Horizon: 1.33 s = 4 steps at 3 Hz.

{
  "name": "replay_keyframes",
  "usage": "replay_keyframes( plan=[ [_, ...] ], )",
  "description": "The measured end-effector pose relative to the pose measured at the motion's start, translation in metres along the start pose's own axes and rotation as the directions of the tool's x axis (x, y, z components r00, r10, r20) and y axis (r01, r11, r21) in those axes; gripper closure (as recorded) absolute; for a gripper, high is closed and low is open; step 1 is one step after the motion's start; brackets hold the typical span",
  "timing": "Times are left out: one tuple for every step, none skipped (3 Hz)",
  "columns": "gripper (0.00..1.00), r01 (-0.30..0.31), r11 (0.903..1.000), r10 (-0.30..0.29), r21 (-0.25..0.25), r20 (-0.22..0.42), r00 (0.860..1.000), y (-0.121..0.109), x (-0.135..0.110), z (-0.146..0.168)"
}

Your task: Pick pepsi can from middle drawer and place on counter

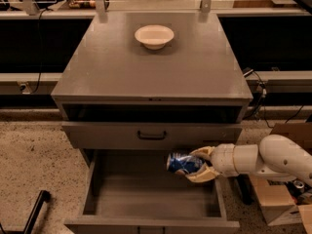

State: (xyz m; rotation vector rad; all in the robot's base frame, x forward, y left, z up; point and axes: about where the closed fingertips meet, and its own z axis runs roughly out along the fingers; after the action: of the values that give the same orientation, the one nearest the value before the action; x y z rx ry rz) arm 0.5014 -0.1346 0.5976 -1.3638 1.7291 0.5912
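Note:
The blue pepsi can (181, 163) lies on its side in my gripper (197, 165), held above the right half of the open middle drawer (146, 195), just below the closed grey drawer front above it. My gripper's tan fingers (202, 175) are shut on the can's right end. My white arm comes in from the right edge. The grey counter (151, 69) is the cabinet's top, above the can.
A white bowl (154, 36) stands near the back of the counter. The closed drawer front with a black handle (151, 136) sits just above the can. Cardboard boxes (282, 199) stand on the speckled floor at right. A black bar (35, 212) is at lower left.

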Motion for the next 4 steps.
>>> replay_keyframes(
  plan=[
    [1.0,0.124,0.9913,-0.127,-0.043,-0.073,0.989,0.012,-0.041,-0.037],
    [1.0,0.189,0.9805,-0.194,-0.052,-0.105,0.975,0.008,-0.092,-0.085],
    [1.0,0.256,0.9648,-0.263,-0.059,-0.164,0.951,-0.004,-0.145,-0.121],
    [1.0,0.291,0.9535,-0.301,-0.078,-0.233,0.925,-0.026,-0.198,-0.146]
  ],
)
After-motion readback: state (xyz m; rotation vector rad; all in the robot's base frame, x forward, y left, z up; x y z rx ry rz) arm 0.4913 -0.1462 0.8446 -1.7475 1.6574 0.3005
